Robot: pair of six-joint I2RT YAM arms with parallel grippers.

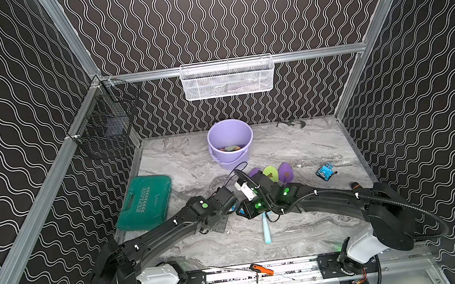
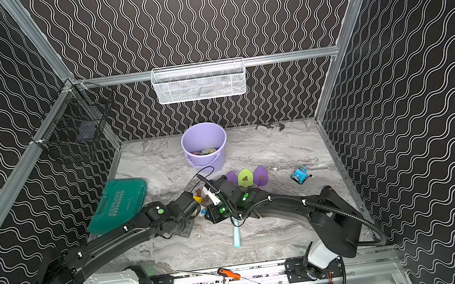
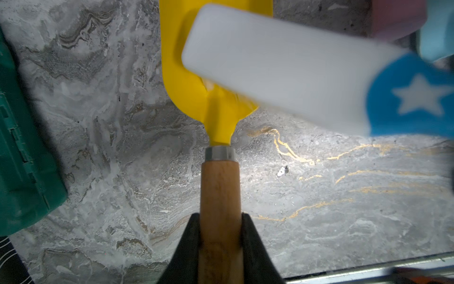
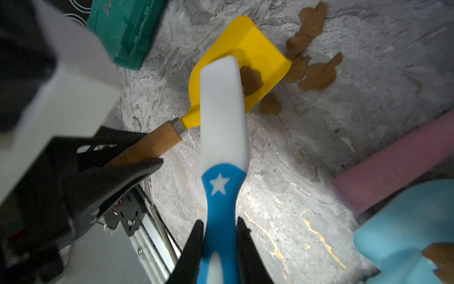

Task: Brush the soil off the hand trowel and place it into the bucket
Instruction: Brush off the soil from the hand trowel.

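My left gripper [image 3: 220,217] is shut on the wooden handle [image 3: 219,186] of the hand trowel, whose yellow blade [image 4: 260,49] lies low over the marble table. A brown clump of soil [image 4: 250,80] sits on the blade, and more soil [image 4: 317,73] lies on the table just past its tip. The right gripper [image 4: 219,223] is shut on the blue star-marked handle of a white brush [image 4: 222,118]. The brush head lies across the blade next to the clump. The lilac bucket [image 1: 228,133] stands upright at the back centre, with coloured things inside it.
A green tool case [image 1: 144,201] lies left of the arms. Purple and green trowel blades [image 1: 270,173] lie right of the brush, a blue toy [image 1: 325,171] further right. A light-blue handle [image 1: 266,230] lies near the front. A white mesh basket [image 1: 227,78] hangs on the back wall.
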